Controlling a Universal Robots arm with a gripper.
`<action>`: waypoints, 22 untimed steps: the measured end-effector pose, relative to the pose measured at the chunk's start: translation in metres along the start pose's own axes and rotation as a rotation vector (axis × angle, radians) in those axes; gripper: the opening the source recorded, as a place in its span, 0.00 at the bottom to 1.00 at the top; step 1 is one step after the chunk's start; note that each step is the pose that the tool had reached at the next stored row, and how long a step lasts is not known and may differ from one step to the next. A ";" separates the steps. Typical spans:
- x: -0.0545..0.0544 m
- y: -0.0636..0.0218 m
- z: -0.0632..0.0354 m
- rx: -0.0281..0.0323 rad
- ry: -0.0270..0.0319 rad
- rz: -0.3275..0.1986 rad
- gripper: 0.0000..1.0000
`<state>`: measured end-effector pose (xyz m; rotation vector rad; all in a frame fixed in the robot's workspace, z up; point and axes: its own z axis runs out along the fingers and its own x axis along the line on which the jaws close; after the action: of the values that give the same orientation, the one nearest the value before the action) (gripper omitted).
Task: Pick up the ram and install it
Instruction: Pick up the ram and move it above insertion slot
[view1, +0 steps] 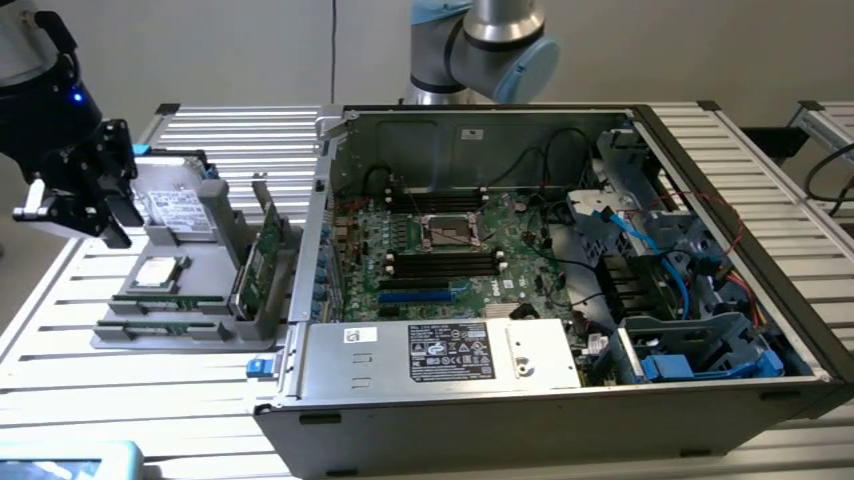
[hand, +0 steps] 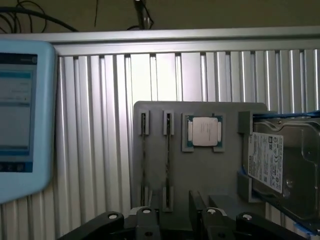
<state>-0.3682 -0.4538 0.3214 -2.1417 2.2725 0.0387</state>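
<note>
The gripper (view1: 80, 200) is hanging at the exterior view's left, over the grey tray (hand: 200, 175) and apart from it. Its jaws are standing spread and are pinching nothing. In the wrist view its black links are showing, and the tips are in view near the bottom frame edge.

Just beyond it, one ram strip (hand: 144, 155) and a second ram strip (hand: 167, 160) are standing on edge in the tray's slots, side by side. They are showing as thin, long, green lines, and their chips are hard to make out.

The tray is also holding a processor (hand: 204, 131), a hard drive (hand: 280, 165) partly cut off, and a green expansion card (view1: 267, 250) standing upright. Beside the tray, the open computer case (view1: 534, 400) is lying on the slatted table (hand: 100, 125), with the motherboard (view1: 441, 250) inside it.
</note>
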 end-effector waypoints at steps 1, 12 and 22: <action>0.003 -0.0002 0.0017 -0.0001 0.0000 0.000 0.37; 0.013 -0.0012 0.0213 -0.0001 0.0001 0.000 0.37; 0.018 -0.0061 0.0385 -0.0070 0.0005 0.000 0.37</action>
<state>-0.3633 -0.4708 0.2823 -2.1451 2.2763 0.0462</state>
